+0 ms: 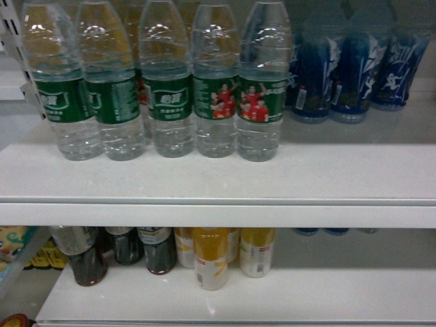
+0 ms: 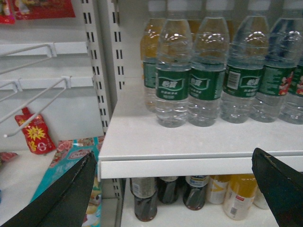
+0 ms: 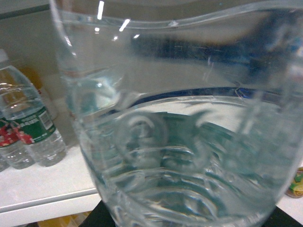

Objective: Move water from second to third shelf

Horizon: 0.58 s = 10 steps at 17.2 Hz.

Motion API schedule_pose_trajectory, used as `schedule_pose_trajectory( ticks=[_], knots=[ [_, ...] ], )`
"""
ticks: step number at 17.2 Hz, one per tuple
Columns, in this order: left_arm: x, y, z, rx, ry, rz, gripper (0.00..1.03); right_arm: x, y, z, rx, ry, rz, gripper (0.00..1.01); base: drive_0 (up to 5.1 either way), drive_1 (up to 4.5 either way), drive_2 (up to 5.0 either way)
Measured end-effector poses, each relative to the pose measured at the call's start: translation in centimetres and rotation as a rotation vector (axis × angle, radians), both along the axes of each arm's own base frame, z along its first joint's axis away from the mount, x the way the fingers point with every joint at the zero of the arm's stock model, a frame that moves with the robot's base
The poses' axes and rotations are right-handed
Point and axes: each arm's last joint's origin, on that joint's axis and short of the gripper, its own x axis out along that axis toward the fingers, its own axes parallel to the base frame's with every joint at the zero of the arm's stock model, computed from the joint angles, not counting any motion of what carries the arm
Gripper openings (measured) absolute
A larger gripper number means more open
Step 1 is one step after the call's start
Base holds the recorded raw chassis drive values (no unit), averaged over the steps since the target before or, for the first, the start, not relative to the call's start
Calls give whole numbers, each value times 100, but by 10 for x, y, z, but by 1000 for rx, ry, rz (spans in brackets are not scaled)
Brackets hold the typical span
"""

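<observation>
Carry step, by my judgement. My right jaws, themselves unseen, seem to hold a water bottle (image 3: pixel 180 156) filling the wrist view, off the upper shelf (image 1: pixel 218 178). Left gripper (image 2: pixel 175 189) spread, empty. Next: find the third shelf, lower it upright.

Shop aisle, retail shelving. White shelf boards (image 1: pixel 218 178) on slotted uprights (image 2: pixel 97 71). Stock faced in rows: water bottles (image 1: pixel 216 82), blue-labelled drinks (image 1: pixel 354 65) beside them, dark cola (image 1: pixel 158 248) and orange juice (image 1: pixel 211 257) below. Wire display hooks (image 2: pixel 33 101) with hanging snack packets (image 2: pixel 35 134) next bay over.
</observation>
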Motion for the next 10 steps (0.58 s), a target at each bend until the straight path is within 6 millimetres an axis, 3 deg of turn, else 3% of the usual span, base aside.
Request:
schedule_pose_trajectory(
  ticks=[10],
  knots=[
    [0,0,0,0,-2,0,98,0,0,1,-1,-6,4,39,-494,252,252]
  ],
)
